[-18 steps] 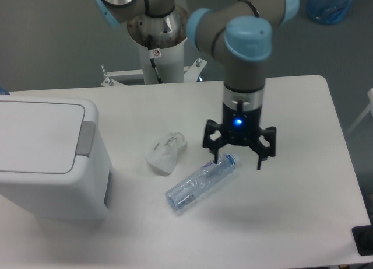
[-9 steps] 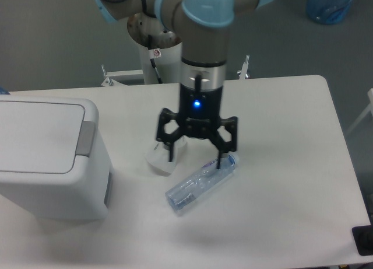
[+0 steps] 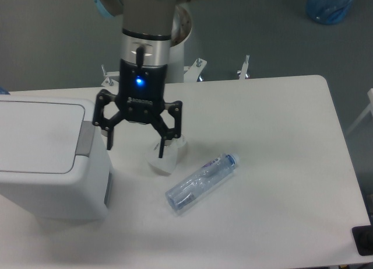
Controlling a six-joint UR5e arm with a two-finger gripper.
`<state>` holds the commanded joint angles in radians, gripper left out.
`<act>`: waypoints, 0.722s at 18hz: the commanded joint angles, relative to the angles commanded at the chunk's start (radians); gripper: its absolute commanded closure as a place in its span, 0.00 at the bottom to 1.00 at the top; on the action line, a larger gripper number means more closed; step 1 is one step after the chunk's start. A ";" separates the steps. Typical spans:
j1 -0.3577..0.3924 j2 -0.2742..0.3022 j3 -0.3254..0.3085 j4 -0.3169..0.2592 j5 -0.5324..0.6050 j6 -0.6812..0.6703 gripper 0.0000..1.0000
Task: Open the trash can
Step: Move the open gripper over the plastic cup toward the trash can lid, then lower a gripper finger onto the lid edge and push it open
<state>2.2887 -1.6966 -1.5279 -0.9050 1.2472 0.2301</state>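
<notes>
At the left edge of your table (image 3: 280,117) sat the trash can (image 3: 41,158) — a large white boxy bin with rounded corners, partly cut off by the frame's left side. Its flat white lid (image 3: 38,136) lay down flat and closed, and the grey latch tab (image 3: 87,139) sat on the lid's right edge, facing the middle of the table. Just right of that tab you had the gripper (image 3: 134,143) hanging above the tabletop, pointing down at a slant, its two black fingers spread wide apart with nothing between them. The left fingertip (image 3: 108,142) was close beside the bin's upper right corner; whether it touched the bin could not be told from this view. A blue light glowed on the gripper body, and the arm (image 3: 145,30) rose from it toward the top of the frame. The right fingertip (image 3: 161,153) stood in front of a crumpled white wad (image 3: 166,158) that lay on the table — contact there was also unclear. Further right, a clear plastic bottle (image 3: 202,183) lay on its side, set diagonally, its cap end pointing up and right, apart from both the wad and the gripper. At the top right corner, off the table, a blue translucent container (image 3: 331,3) was partly visible.
</notes>
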 joint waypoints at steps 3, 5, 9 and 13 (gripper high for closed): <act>-0.002 0.002 -0.002 0.000 0.003 -0.048 0.00; -0.002 0.002 -0.003 0.000 0.003 -0.048 0.00; -0.032 0.006 -0.008 0.000 0.008 -0.038 0.00; -0.032 0.009 -0.008 -0.003 0.014 -0.032 0.00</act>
<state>2.2565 -1.6874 -1.5355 -0.9081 1.2609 0.1979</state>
